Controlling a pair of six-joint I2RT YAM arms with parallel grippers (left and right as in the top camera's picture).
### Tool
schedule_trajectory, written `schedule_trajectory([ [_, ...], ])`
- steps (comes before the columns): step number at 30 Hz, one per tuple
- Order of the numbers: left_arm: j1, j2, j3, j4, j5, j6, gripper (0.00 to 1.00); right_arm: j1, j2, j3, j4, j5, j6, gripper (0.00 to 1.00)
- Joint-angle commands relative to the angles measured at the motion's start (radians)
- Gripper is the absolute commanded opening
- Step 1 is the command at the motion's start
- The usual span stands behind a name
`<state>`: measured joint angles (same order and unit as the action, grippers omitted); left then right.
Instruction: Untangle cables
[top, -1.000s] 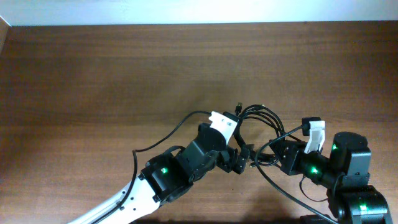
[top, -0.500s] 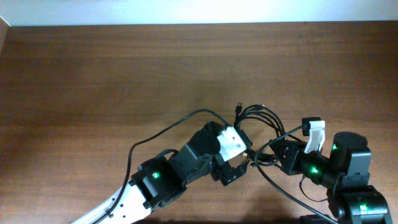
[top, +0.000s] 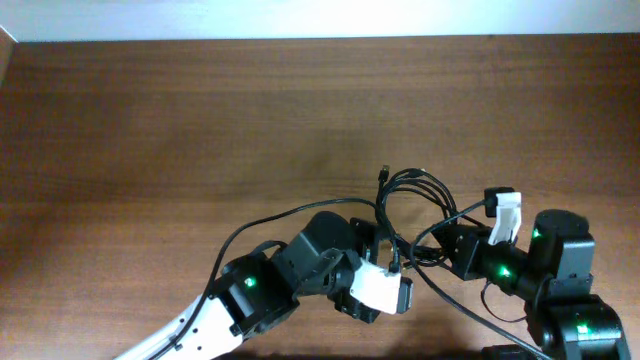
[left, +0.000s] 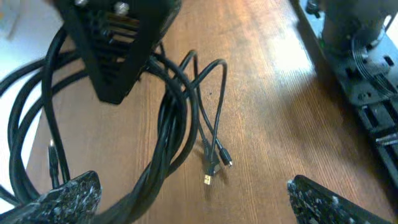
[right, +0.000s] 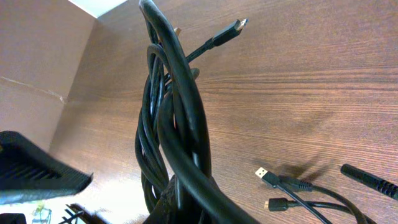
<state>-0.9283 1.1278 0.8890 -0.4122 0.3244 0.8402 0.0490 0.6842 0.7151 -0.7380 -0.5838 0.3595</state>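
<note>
Your left claw (left: 194, 200) has just swung away from the top of the loop, where it sat a second ago. It has rolled over on its wrist and now sits close beside the right claw (top: 447, 250), with its fingers spread wide and the cable bundle between them. Your right claw has not moved. It stays clenched on the bundle of black cables (right: 174, 124), which rises straight out of its closed fingers in a twisted rope. From the left claw, that rope hangs down just ahead and to the left, brushing near the left fingertip (left: 68, 194). Two or three thin strands peel off ahead of the open gap and end in small plugs, one a gold-tipped USB plug (left: 208, 180), hanging above the wooden table (top: 200, 120). The loop itself has kept its shape through this move, so I judge that nothing is untangled yet. The reposition only lines you up on the loose plug ends. Those strands look like the easiest thing to pull free while the right claw anchors the rest.
</note>
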Motion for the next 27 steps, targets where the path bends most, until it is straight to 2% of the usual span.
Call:
schedule_trajectory([
  [1, -0.001, 0.053, 0.014, 0.016, 0.08, 0.101, 0.94, -0.004, 0.009, -0.002, 0.01, -0.011, -0.003, 0.04],
  [8, -0.001, 0.142, 0.014, 0.124, 0.08, 0.1, 0.84, -0.004, 0.01, -0.002, 0.036, -0.071, -0.005, 0.04],
  [9, -0.001, 0.145, 0.014, 0.132, 0.08, 0.1, 0.78, -0.004, 0.01, -0.002, 0.036, -0.07, -0.008, 0.04],
  [13, -0.001, 0.146, 0.014, 0.146, 0.08, 0.1, 0.74, -0.004, 0.01, -0.002, 0.035, -0.071, -0.008, 0.04],
  [16, -0.001, 0.146, 0.014, 0.138, 0.08, 0.1, 0.64, -0.004, 0.01, -0.002, 0.035, -0.071, -0.008, 0.04],
  [17, -0.001, 0.146, 0.014, 0.134, 0.08, 0.1, 0.53, -0.004, 0.01, -0.002, 0.035, -0.071, -0.008, 0.04],
  [19, -0.001, 0.146, 0.014, 0.131, 0.08, 0.1, 0.41, -0.004, 0.01, -0.002, 0.035, -0.071, -0.008, 0.04],
  [24, 0.0, 0.147, 0.014, 0.108, 0.079, 0.1, 0.47, -0.004, 0.01, -0.002, 0.039, -0.09, -0.012, 0.04],
  [27, 0.0, 0.147, 0.014, 0.097, 0.071, 0.099, 0.57, -0.004, 0.01, -0.002, 0.034, -0.099, -0.046, 0.04],
])
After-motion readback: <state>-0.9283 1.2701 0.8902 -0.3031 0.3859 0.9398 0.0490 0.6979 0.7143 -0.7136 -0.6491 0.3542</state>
